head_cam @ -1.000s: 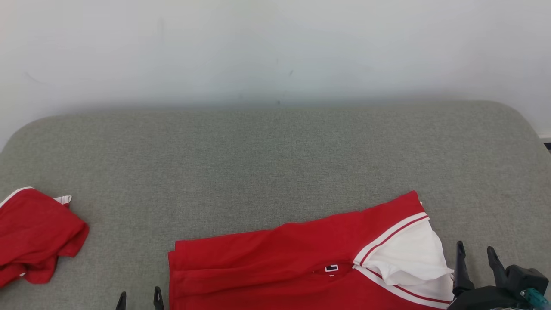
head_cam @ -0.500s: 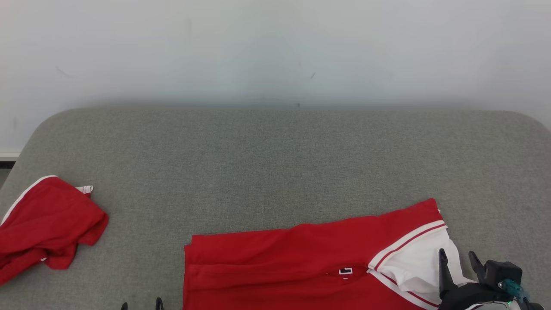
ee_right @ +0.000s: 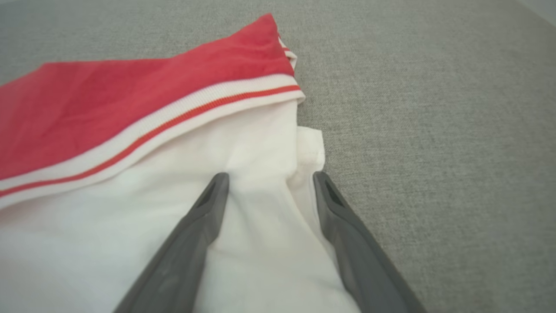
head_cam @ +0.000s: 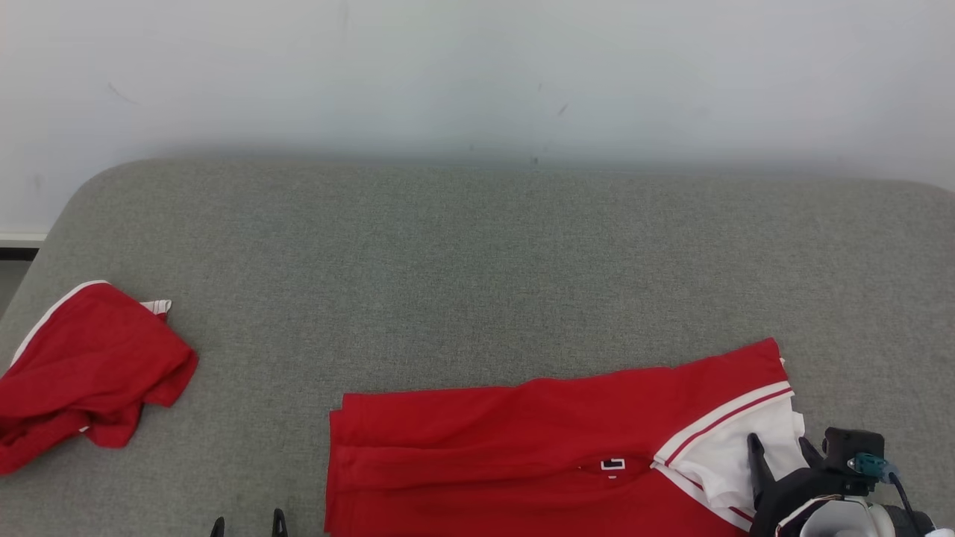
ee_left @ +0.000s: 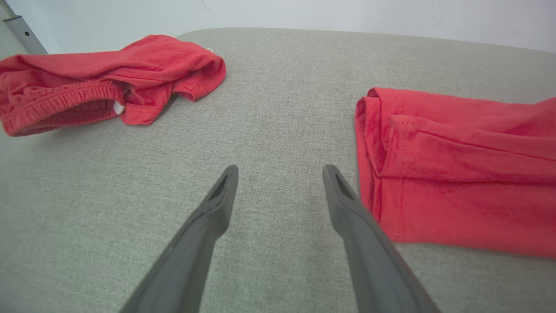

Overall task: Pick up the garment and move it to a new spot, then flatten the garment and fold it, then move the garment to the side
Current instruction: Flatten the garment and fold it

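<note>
Several layers make up the folded red knit shirt with white striped trim (head_cam: pixel 522 447), lying near-side on the grey fabric surface (head_cam: pixel 477 261). Our right gripper (ee_right: pixel 270 174) stands wide open astride its white end, clamping nothing; our left gripper (ee_left: pixel 281 167) gapes empty beside the red edge. We judge it light and limp: pinch all layers at both ends.

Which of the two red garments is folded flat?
The white-trimmed garment at the right tool; the crumpled garment at the far left is bunched up.
</note>
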### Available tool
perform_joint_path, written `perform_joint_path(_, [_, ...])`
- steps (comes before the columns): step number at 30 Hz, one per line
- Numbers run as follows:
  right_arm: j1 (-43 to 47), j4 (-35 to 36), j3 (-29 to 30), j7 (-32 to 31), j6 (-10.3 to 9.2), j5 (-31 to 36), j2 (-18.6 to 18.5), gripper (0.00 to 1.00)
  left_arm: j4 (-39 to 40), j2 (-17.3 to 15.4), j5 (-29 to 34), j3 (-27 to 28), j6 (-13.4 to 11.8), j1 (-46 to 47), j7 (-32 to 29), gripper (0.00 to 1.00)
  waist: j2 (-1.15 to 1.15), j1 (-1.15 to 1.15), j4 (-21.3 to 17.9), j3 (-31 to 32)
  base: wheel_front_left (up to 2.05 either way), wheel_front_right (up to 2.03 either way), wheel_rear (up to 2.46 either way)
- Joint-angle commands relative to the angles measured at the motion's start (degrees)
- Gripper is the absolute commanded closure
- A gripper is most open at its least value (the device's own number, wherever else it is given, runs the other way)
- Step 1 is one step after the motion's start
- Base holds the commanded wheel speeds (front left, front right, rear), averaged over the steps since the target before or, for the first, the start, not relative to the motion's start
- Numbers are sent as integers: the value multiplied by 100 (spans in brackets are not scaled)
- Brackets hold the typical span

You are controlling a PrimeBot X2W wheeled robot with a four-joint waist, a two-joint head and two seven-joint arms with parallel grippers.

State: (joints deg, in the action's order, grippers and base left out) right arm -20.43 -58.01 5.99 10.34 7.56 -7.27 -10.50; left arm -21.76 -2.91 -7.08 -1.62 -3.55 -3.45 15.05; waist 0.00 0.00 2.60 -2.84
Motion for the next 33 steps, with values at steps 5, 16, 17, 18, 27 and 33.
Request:
perform_joint_path(5, [116,-403,-468,-276,4,-289,214,0,-40,0,-61,25,-19,31,18,0,0,0,-5,7,0,0,0])
perform_joint_path(16, [36,-564,-1062,-196,-6,-877,94,100,-104,1,-86,33,-24,37,18,0,0,0,-23,-23,0,0,0])
perform_joint_path(17, [-3,-563,-1068,-145,-8,-911,76,100,-104,2,-89,28,-27,45,18,0,0,0,-17,-35,0,0,0])
perform_joint_path(18, [-40,-569,-1045,-84,-14,-959,51,100,-106,1,-100,17,-31,56,18,0,0,0,-10,-49,0,0,0])
perform_joint_path(27, [-293,-611,-504,407,-27,-1001,-412,100,-74,1,-139,-35,-46,94,18,0,0,0,17,-82,0,0,0])
perform_joint_path(33, [-282,-273,159,483,-18,-740,-559,100,-33,1,-161,-59,-34,64,18,0,0,0,-67,-62,0,0,0])
